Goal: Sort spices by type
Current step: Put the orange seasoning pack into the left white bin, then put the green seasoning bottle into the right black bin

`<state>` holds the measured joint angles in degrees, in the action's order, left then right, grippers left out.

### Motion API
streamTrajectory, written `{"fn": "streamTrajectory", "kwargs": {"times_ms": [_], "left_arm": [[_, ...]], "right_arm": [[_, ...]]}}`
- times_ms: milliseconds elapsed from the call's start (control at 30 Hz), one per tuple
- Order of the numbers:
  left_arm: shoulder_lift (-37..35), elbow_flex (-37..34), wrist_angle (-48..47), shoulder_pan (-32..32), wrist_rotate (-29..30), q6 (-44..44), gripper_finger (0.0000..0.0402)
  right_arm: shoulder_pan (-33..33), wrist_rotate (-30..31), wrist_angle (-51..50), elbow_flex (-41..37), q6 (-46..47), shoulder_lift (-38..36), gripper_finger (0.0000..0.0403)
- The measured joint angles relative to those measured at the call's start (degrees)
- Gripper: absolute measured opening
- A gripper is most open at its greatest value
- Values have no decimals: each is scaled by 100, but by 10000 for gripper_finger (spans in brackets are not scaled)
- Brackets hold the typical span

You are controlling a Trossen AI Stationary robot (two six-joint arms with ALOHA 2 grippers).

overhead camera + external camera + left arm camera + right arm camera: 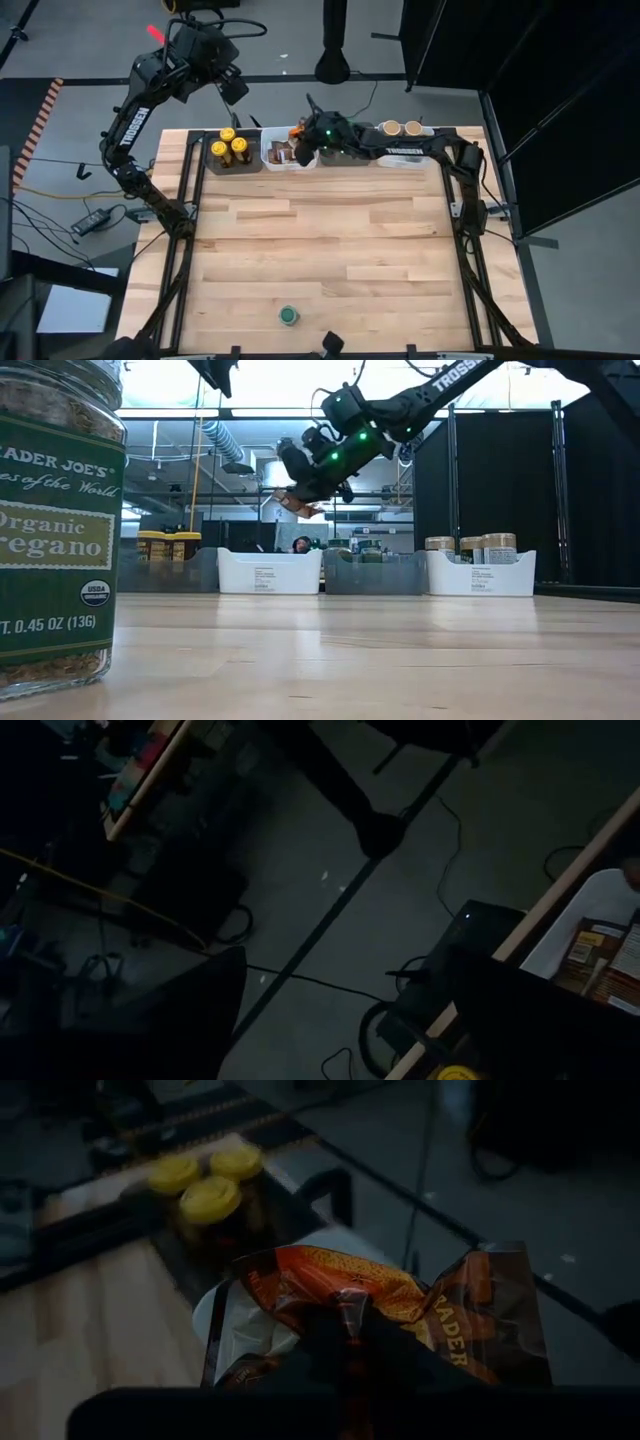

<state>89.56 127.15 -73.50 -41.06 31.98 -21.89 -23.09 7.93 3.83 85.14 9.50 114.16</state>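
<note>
Oregano jar [55, 525] cut off by frame edge; packet [400, 1315] partly behind right hand [345, 1345]

The surface [330, 250] was a pale wooden butcher-block top. Along its far edge sat a row of bins: a dark bin [232, 158] holding yellow-lidded jars [228, 147], a white bin [288, 156] with brown packets, another dark bin, and a white bin [404, 158] with tan-lidded jars [400, 128]. Near the front edge a green-lidded oregano jar [289, 315] stood alone, well apart from the bins.
</note>
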Motion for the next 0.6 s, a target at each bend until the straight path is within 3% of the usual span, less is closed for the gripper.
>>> {"fn": "streamTrajectory", "kwargs": {"times_ms": [267,600], "left_arm": [[0,0,9,-66,-68,6,346],[1,0,-59,-140,-123,42,346]], "right_arm": [[49,-349,-18,493,-287,319,57],[-37,-329,-1012,1358,-384,591,145]]}}
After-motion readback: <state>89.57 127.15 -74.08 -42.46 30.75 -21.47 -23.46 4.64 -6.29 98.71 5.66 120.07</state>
